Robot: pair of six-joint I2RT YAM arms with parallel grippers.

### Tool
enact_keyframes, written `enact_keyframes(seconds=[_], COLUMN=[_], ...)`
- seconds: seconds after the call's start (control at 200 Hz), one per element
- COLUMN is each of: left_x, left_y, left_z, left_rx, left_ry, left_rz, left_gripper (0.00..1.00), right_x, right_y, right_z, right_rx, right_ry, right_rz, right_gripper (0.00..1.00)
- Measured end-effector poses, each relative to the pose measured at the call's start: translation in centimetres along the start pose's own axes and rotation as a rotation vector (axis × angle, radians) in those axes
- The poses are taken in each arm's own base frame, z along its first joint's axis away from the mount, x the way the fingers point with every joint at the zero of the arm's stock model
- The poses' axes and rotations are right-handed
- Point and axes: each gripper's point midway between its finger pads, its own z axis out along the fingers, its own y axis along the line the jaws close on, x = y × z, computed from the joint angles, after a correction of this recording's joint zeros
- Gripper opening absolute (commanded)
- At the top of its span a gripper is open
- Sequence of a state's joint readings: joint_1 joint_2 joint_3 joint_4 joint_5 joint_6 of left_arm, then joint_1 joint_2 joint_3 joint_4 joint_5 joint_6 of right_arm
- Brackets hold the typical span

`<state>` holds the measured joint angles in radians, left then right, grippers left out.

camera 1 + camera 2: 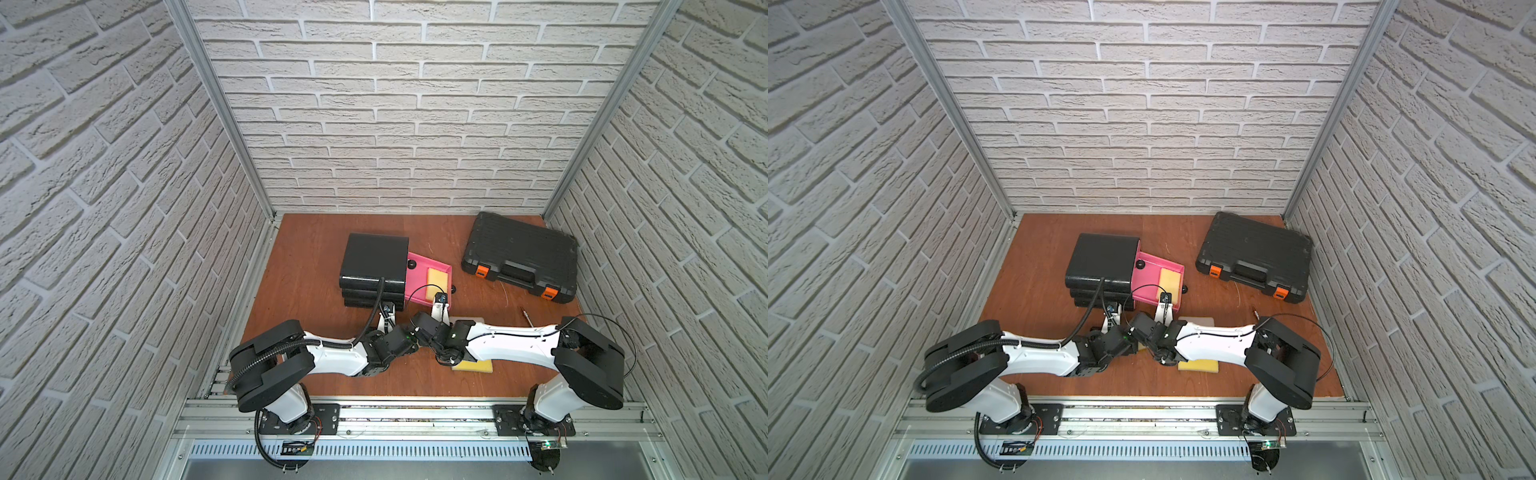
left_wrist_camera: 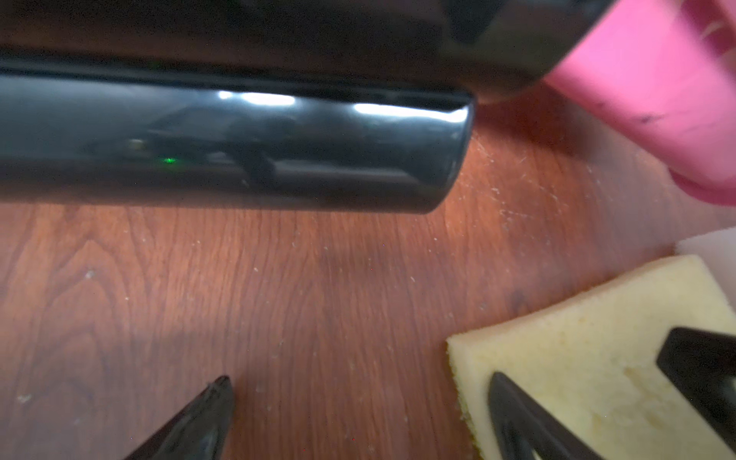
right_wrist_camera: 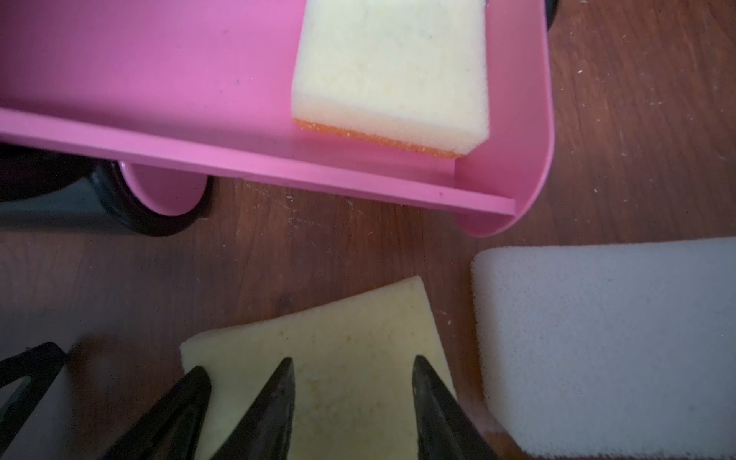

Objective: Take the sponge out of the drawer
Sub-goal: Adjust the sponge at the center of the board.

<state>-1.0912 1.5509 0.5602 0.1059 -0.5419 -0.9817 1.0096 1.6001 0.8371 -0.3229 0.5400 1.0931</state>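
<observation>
Left jaws wide, right jaws half-open, both empty. Risk: you grab loose sponge [image 3: 338,326] beneath, not drawer sponge [image 3: 390,71] beyond.

The left arm [image 1: 332,357] and the right arm [image 1: 511,345] are reaching inward from their bases, with forearms low and wrists nearly meeting at mid-workspace. The left gripper [image 2: 360,386] is pointing downward with its jaws spread wide. The right gripper [image 3: 350,362] is pointing downward just beside it, jaws standing partly apart.
</observation>
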Motion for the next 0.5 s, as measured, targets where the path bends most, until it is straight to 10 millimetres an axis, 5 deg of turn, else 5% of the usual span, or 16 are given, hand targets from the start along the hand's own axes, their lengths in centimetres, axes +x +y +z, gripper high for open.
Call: enact_keyframes(seconds=[0.5], left_x=[-0.2], left_y=[1.1], left_z=[-0.1], left_rx=[-0.015], left_ry=[-0.006], left_rz=[0.054], left_gripper=[0.98], right_x=[1.2], right_y=[1.5], right_z=[0.8], right_rx=[-0.069], right_ry=[0.028], right_rz=[0.044], right_gripper=[0.48])
